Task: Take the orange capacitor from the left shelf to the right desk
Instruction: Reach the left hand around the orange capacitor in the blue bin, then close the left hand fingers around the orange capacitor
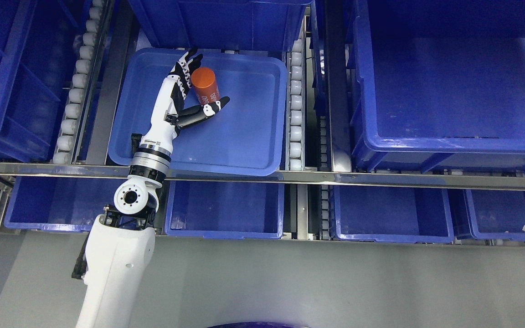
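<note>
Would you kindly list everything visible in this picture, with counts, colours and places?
orange capacitor: one, orange cylinder with white print, in the shallow tray, between the fingers and thumb of the robot hand.
shallow tray: one, blue, upper shelf level, centre left.
deep bins: several, blue, on the upper level around the tray and along the lower level; exact count unclear at the edges.
roller tracks: white rollers in rows between the bins.
shelf rail: one, grey metal, running across the picture.
floor: grey, below the shelf.
left robot hand: one, white and black, fingers spread around the capacitor, not visibly closed on it.
</note>
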You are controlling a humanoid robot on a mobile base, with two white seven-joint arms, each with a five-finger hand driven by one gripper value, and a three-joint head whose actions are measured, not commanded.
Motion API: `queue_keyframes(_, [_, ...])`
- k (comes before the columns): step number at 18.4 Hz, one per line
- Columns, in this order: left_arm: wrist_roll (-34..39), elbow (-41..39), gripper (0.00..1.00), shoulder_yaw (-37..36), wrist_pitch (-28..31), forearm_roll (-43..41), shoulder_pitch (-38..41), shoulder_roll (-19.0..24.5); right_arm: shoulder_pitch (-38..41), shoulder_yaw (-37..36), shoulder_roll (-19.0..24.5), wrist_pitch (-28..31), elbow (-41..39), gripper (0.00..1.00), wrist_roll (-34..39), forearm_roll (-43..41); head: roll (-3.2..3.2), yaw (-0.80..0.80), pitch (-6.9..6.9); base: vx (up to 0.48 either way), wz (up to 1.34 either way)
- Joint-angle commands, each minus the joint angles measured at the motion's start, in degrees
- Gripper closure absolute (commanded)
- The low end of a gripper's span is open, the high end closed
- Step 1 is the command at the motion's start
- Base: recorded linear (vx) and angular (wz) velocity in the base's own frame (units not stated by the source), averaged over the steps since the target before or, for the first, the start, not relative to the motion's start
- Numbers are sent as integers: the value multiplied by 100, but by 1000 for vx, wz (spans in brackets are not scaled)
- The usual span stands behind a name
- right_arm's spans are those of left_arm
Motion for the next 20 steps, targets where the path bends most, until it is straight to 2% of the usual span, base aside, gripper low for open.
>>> queue_keyframes(1, [-11,129,32,54,-22,12,-90,100,193,-70,-100,-3,-132,0,-3,0,0,0,0,0,0])
queue_keyframes(2, [-11,190,34,63,-31,3,-134,100,193,-62,-100,-3,-132,0,-3,0,0,0,0,0,0])
queue_keyframes(6, [-64,305,55,107,-119,3,-213,100,193,-70,-100,-3,-132,0,6,0,0,0,0,0,0])
queue_keyframes(10, [-99,410,63,99,-250,12,-213,100,193,-70,-100,-3,-132,0,-3,0,0,0,0,0,0])
queue_keyframes(11, [-99,445,61,81,-277,3,-213,100,193,-70,-100,-3,-132,0,-3,0,0,0,0,0,0])
queue_keyframes(12, [-108,498,55,46,-277,-23,-222,100,193,-70,-100,-3,-132,0,-3,0,0,0,0,0,0])
queue_keyframes(15, [-108,612,31,28,-260,-400,-248,100,193,-70,-100,-3,-132,0,-3,0,0,0,0,0,0])
queue_keyframes(17, [-108,621,26,2,-260,-524,-248,100,193,-62,-100,-3,-132,0,6,0,0,0,0,0,0])
queue_keyframes(20, [-117,630,26,-77,-251,-524,-248,100,193,-70,-100,-3,-132,0,-3,0,0,0,0,0,0])
